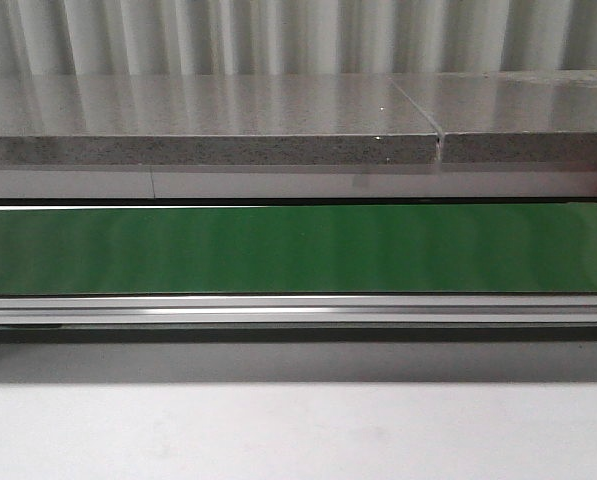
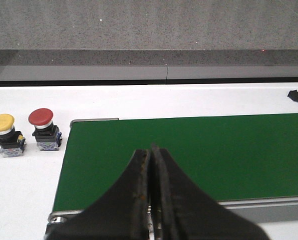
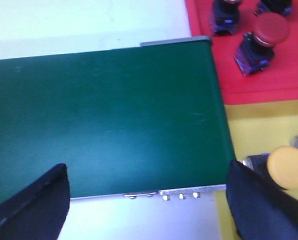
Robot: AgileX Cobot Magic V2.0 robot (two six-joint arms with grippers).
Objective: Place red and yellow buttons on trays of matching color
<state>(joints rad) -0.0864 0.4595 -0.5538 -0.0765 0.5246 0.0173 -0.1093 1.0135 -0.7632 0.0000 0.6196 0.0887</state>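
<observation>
Conveyor belt (image 1: 298, 250), green, runs across the front view between a grey stone ledge (image 1: 208, 148) behind and an aluminium rail (image 1: 298, 310) in front; no button, tray or arm shows in that view.

Left wrist view: the left gripper (image 2: 150, 155) hangs over the near edge of the belt with its two black fingers pressed together, nothing between them. On the white table (image 2: 29, 200) just beside the belt's end stand two buttons, upright and side by side but apart: a yellow button (image 2: 6, 135) farther from the belt and a red button (image 2: 45, 130) nearer to it. A small black connector (image 2: 297, 96) lies on the table beyond the belt's far side.

Right wrist view: the right gripper (image 3: 149, 200) has its fingers spread wide over the belt's other end, holding nothing. Beside that end lies the red tray (image 3: 268, 85), carrying one red-capped button (image 3: 261, 42) standing upright and what appear to be two more at the frame edge, cut off and hard to confirm. Adjoining it is the yellow tray (image 3: 258, 130), with a yellow-capped button (image 3: 286, 167) on it, close against one finger (image 3: 258, 210); contact cannot be determined.
</observation>
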